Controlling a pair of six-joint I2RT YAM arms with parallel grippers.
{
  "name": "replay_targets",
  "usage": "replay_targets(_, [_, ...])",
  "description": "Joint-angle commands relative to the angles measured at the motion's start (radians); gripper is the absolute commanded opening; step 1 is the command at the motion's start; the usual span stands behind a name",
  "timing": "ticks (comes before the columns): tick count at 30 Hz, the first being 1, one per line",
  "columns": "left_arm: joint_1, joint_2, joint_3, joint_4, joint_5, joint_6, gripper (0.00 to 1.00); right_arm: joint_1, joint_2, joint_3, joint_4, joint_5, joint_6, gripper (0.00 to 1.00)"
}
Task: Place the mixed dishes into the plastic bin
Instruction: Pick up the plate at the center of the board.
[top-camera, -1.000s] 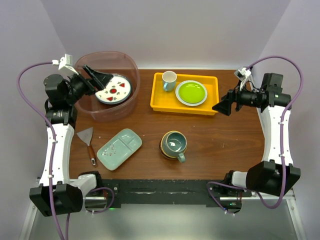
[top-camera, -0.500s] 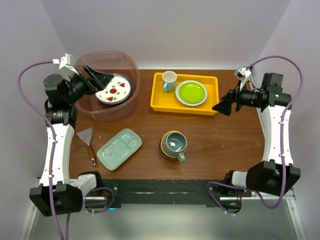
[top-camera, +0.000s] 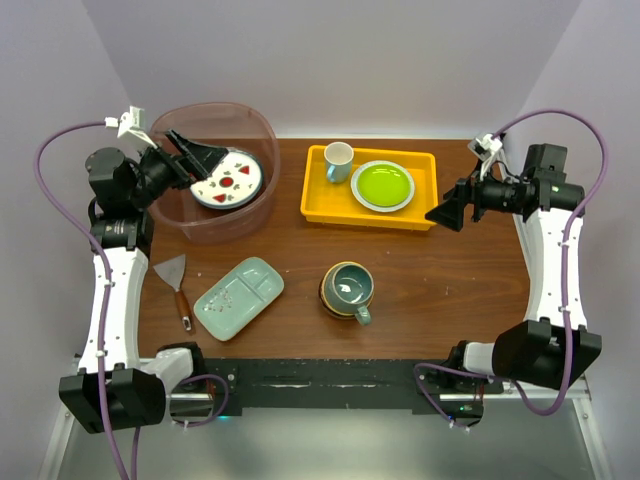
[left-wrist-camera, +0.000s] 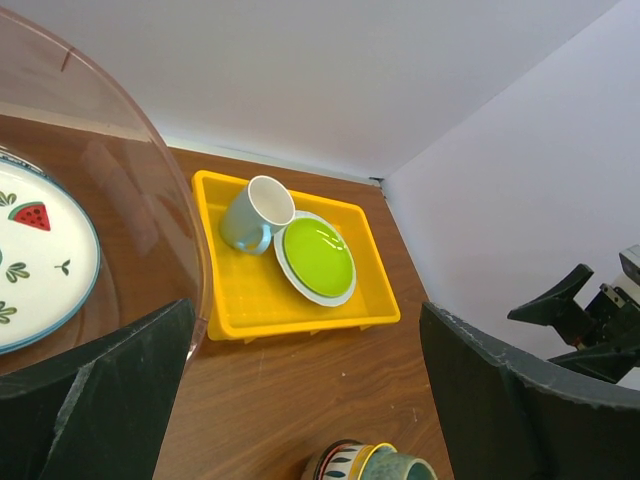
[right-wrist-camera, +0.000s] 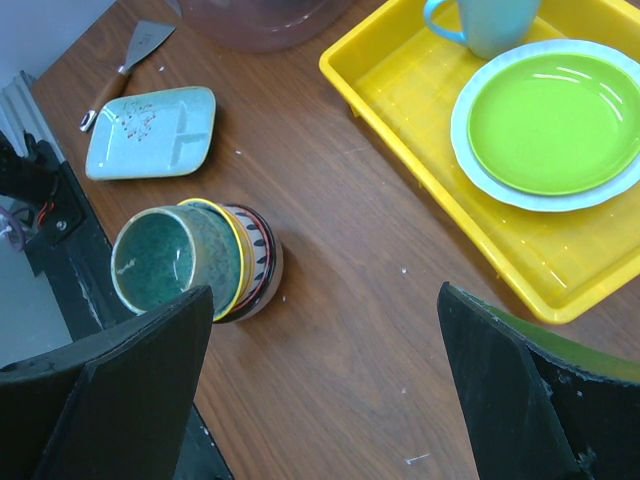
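The plastic bin stands at the back left, its curved wall close in the left wrist view. A white plate with red marks lies inside it. My left gripper hovers open and empty over the bin's left side. A pale green divided tray lies at the front left. A teal mug sits nested in stacked patterned bowls at the front middle. My right gripper hangs open and empty above the table's right side.
A yellow tray at the back holds a lime-green plate and a small light blue cup. A spatula lies near the left edge.
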Motion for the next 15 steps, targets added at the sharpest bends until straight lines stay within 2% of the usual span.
replay_targets(1, [0.003, -0.023, 0.041, 0.052, 0.027, -0.007, 1.00, 0.001, 0.003, 0.041, -0.011, -0.037, -0.022, 0.98])
replay_targets(15, [0.003, -0.027, 0.055, 0.041, 0.024, -0.001, 1.00, 0.001, 0.013, 0.051, -0.038, -0.034, -0.053, 0.98])
